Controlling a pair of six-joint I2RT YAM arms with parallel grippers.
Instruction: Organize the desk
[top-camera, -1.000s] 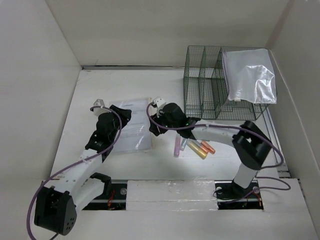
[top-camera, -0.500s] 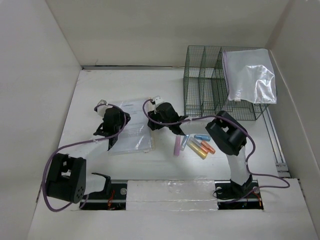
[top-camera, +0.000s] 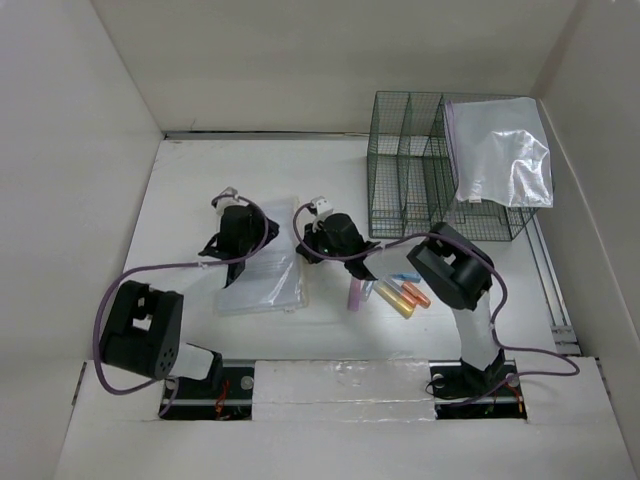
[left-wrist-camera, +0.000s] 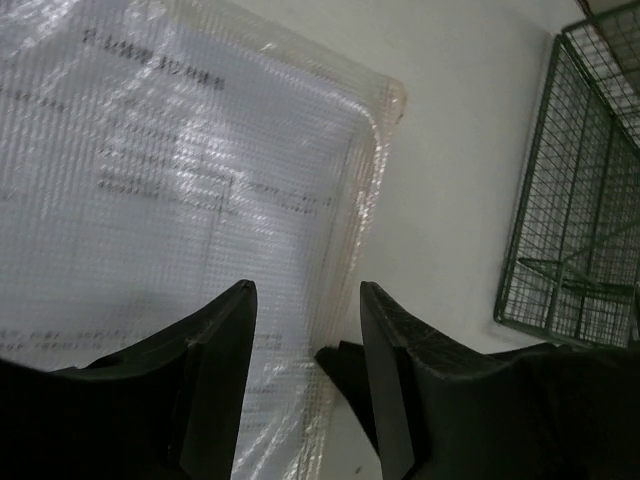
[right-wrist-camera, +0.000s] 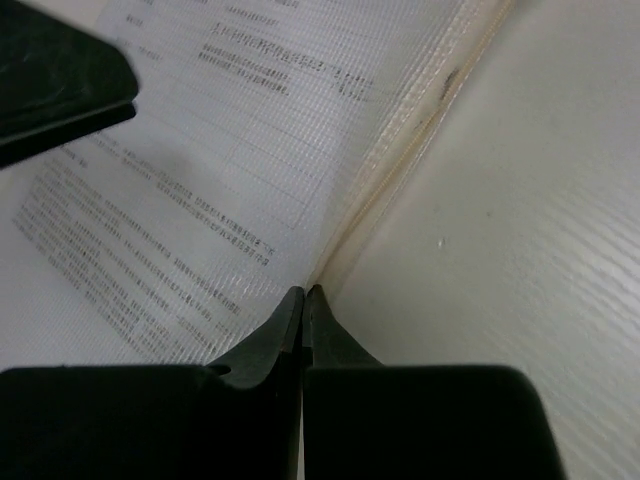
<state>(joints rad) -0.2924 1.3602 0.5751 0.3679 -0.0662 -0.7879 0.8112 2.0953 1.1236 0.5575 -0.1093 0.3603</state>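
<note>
1. Nearest the arm bases, the bench (top-camera: 330, 335) carries a clear mesh document sleeve (top-camera: 262, 282) with printed sheets inside. It lies flat-ish, left of centre.
2. The left end effector (left-wrist-camera: 307, 290) hovers over the sleeve near its right margin. Its fingers are spread and nothing is between them.
3. The right end effector (right-wrist-camera: 303, 298) is at the sleeve's right-hand seam with its fingers pressed together. The tips meet right on the edge. I cannot tell whether a sliver of plastic is caught between them or they merely touch it.
4. Just right of the sleeve is a loose cluster of highlighters (top-camera: 397, 301), in pink, yellow, orange and blue. They lie on the bench at mixed angles, apart from both end effectors.
5. At the far right stands the green wire rack (top-camera: 400, 160). Its left compartments look empty. A shiny plastic bag (top-camera: 500, 150) sits in its right-hand section, sticking out over the top.
6. Progress, my judgement: early to middle. One item is filed in the rack, while the sleeve and all the highlighters sit on the bench. The step in hand looks like getting hold of the sleeve's edge, and the highlighters are left for after.
</note>
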